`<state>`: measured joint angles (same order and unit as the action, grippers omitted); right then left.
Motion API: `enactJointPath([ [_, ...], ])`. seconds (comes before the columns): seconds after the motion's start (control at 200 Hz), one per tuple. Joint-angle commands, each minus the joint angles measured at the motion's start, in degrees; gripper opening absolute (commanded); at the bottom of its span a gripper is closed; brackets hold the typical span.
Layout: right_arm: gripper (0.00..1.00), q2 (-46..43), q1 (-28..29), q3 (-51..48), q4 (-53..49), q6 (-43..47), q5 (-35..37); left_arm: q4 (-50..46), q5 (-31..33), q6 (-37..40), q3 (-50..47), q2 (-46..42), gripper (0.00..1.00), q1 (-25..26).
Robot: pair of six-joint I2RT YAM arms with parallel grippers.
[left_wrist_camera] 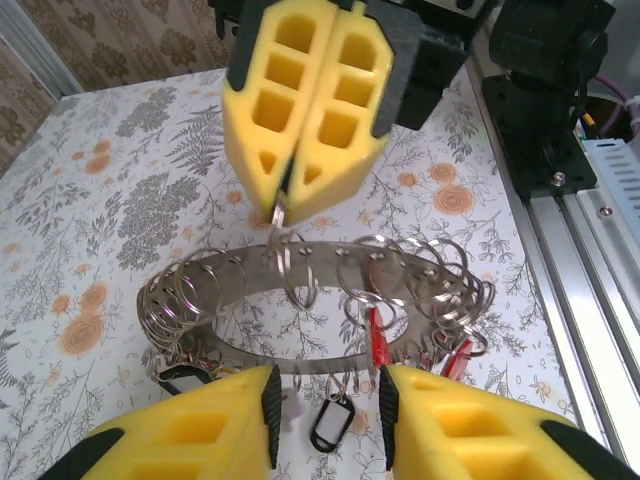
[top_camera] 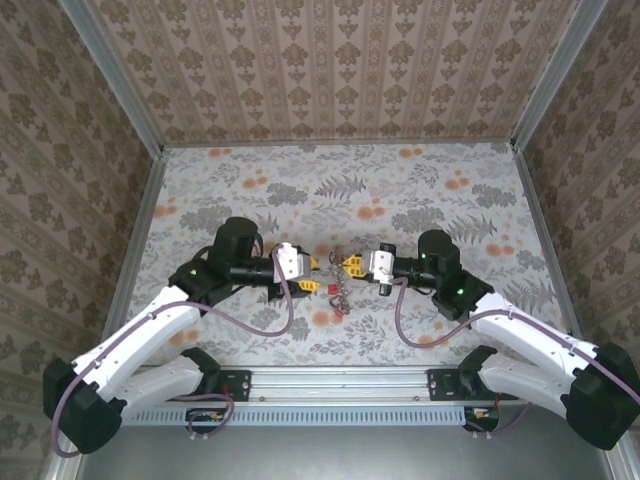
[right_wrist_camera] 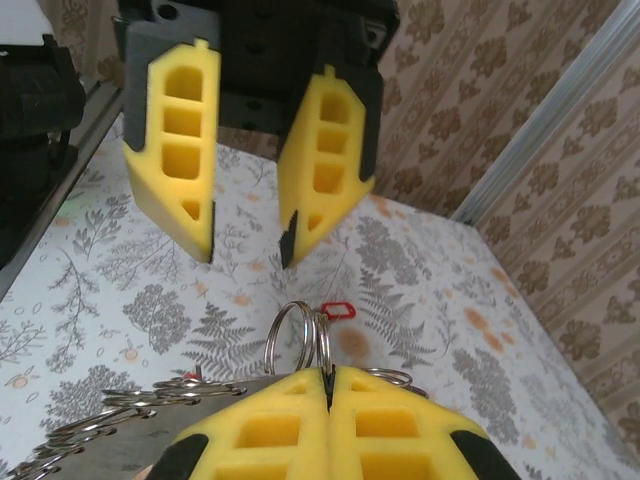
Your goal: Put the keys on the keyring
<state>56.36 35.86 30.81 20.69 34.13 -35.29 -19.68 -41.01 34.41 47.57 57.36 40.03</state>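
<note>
Keyring (left_wrist_camera: 245,268), long axis crosswise: small wire ring at far rim pinched by shut right fingers (left_wrist_camera: 290,200); left fingers (top_camera: 309,273) part-open, empty, keys (left_wrist_camera: 378,335) dangling just beyond their tips.

Two arms: the left arm (top_camera: 150,330) and the right arm (top_camera: 520,335). Two grippers, the left gripper (top_camera: 316,275) and the right gripper (top_camera: 343,265), each with two yellow fingers (right_wrist_camera: 180,150), four in all. One keyring (left_wrist_camera: 240,266). Small wire rings (left_wrist_camera: 300,285) along it number well over a dozen, too crowded for an exact count. In the left wrist view two red keys (left_wrist_camera: 375,335) hang at the keyring's 4 to 5 o'clock and one black-rimmed key (left_wrist_camera: 330,420) at 6 o'clock.
</note>
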Motion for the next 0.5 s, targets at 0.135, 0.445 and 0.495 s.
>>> enactJointPath([
  [0.135,0.0,-0.29,2.18,0.44,12.01,-1.54,-1.59,0.27,-2.0,2.67,3.57,1.82,0.0,-0.3],
  [0.445,0.0,0.85,2.81,2.28,10.42,-1.48,-3.31,5.54,-0.35,0.13,2.69,2.42,0.05,-0.08],
  [0.495,0.0,1.13,2.9,2.54,10.5,-1.54,-3.23,6.97,-0.25,-0.34,2.39,2.48,0.05,0.11],
])
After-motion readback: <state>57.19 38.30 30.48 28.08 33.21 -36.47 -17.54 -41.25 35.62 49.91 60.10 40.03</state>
